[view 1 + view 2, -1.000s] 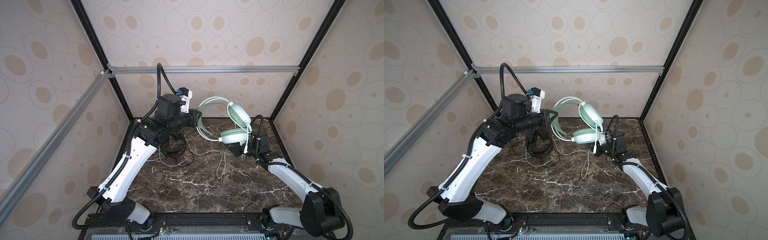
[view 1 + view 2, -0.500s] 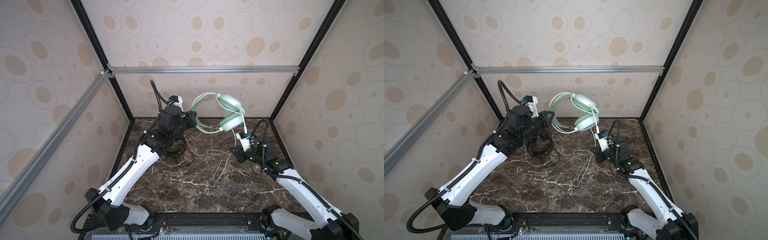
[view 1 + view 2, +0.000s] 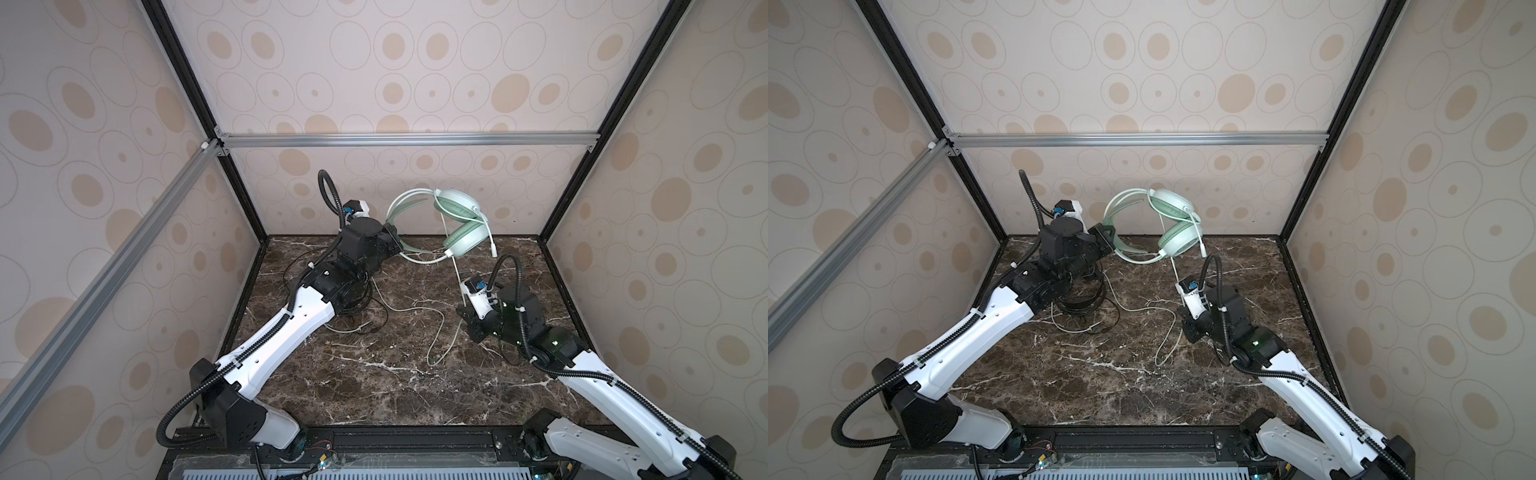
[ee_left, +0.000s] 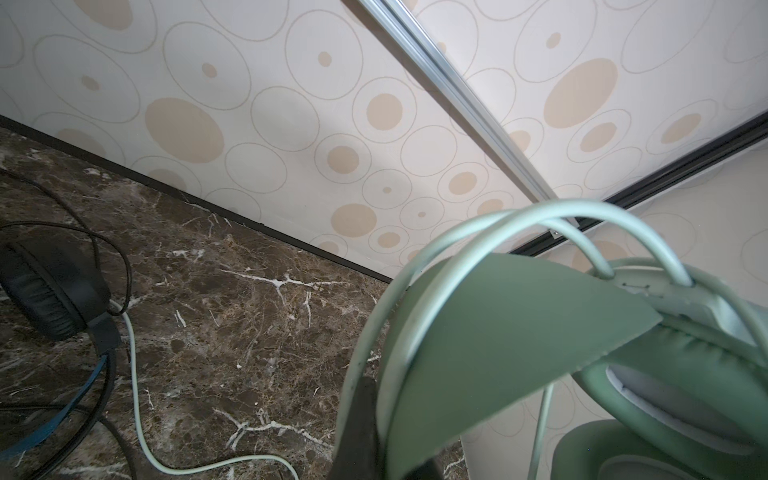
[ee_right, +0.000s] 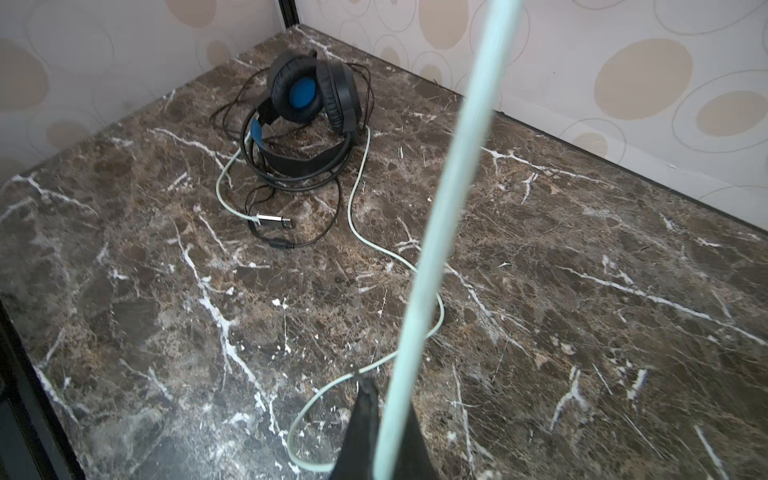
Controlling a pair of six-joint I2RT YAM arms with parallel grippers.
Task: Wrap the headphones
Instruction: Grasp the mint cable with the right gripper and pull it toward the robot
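L gripper (image 3: 392, 240) is clamped on the headband of the green headset (image 3: 464, 237) and holds it off the table (image 3: 374, 374) at approx 12-1 o'clock, earcups pointing toward the right. In the left wrist view one dark finger (image 4: 358, 419) is pressed against the band edge. R gripper (image 5: 382, 415), at approx 3 o'clock, is pinched on the pale cord (image 5: 453, 166), which runs taut up to the lower earcup. The rest of the cord lies slack across the table centre, then loops toward 10 o'clock. The black headset (image 5: 311, 95) lies on the table at 10 o'clock, mostly under the L arm in both top views, w/ its thin black cord (image 5: 328, 224) in loose loops round it. The pale cord's USB plug (image 5: 274, 220) lies right by those loops, and the pale cord passes touching or just beside the black headset.

Risks:
- Winding could drag the plug end thru the black loops, so it snags or pulls the black headset along.
- The thin cord may slip thru the R pinch if tension jumps.
- A hard tug strains the cord exit at the earcup.
- The edge grip on the band could let the headset swivel or drop.

Containers: none in view, no bin, tray or box, nothing stowed.
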